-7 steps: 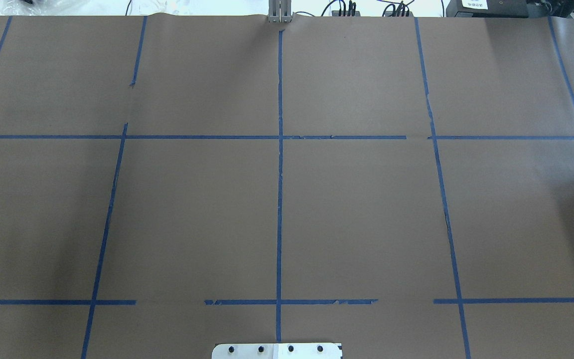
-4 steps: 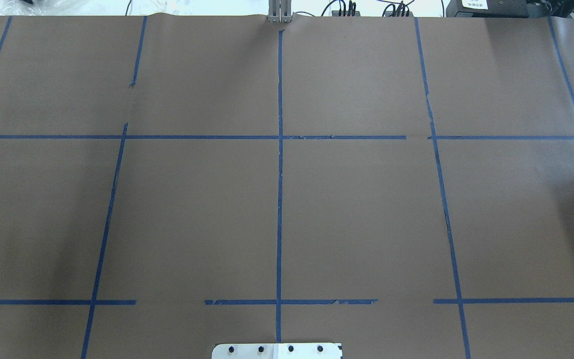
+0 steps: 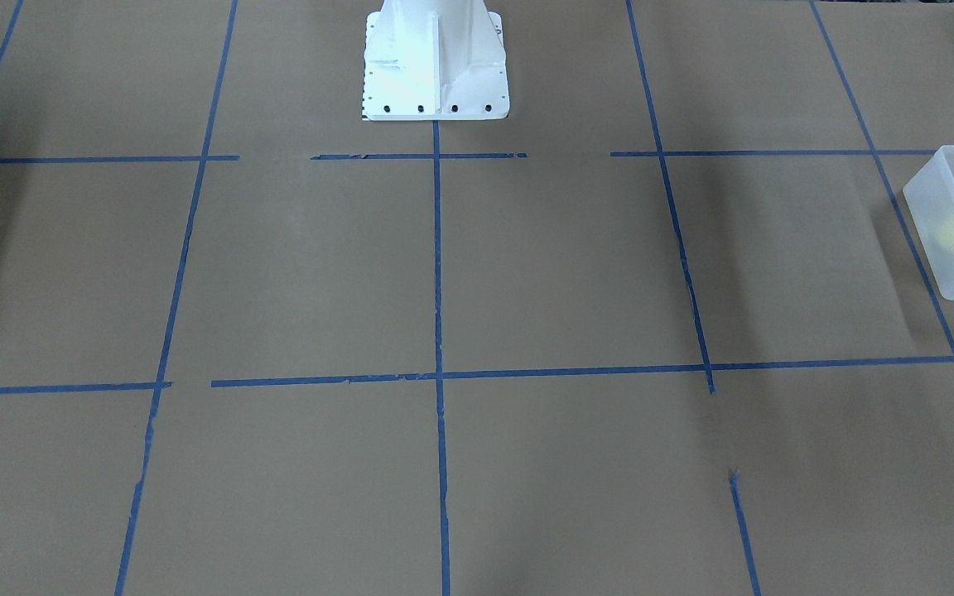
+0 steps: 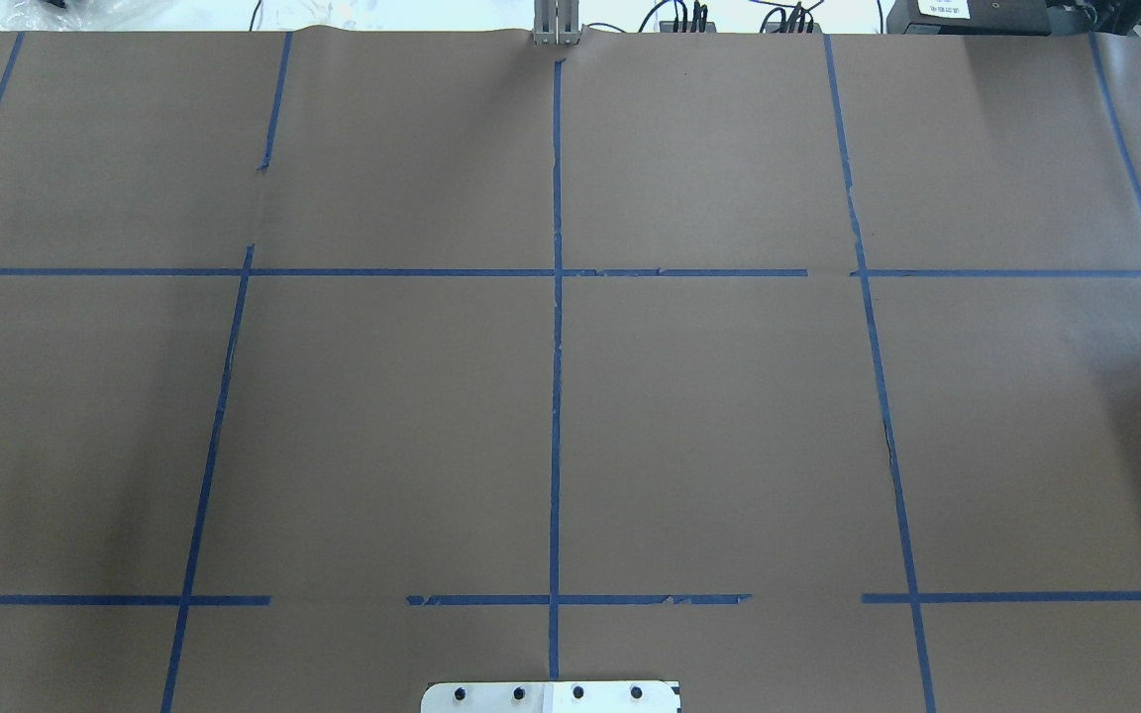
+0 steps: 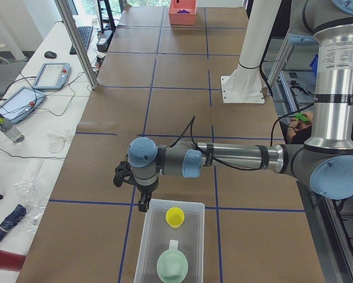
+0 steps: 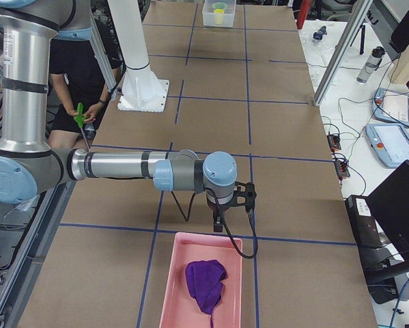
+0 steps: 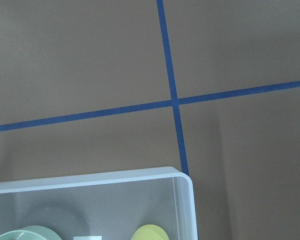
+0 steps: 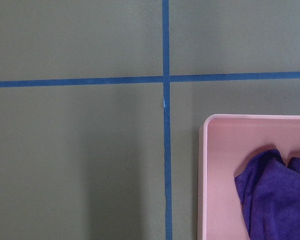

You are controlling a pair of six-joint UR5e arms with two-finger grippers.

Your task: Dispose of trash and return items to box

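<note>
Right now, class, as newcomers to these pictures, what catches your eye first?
The left arm stretches level over the brown table beside a frosted box holding a yellow cup and mint-green bowl. At the table's other end, a pink tray holds a crumpled purple cloth.

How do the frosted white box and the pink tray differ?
The box is translucent frosted white; the tray is opaque pink. The box holds a yellow cup and a green bowl; the tray holds a crumpled purple cloth. The box sits at the robot's left end, the tray at its right. Both are open-topped rectangles.
</note>
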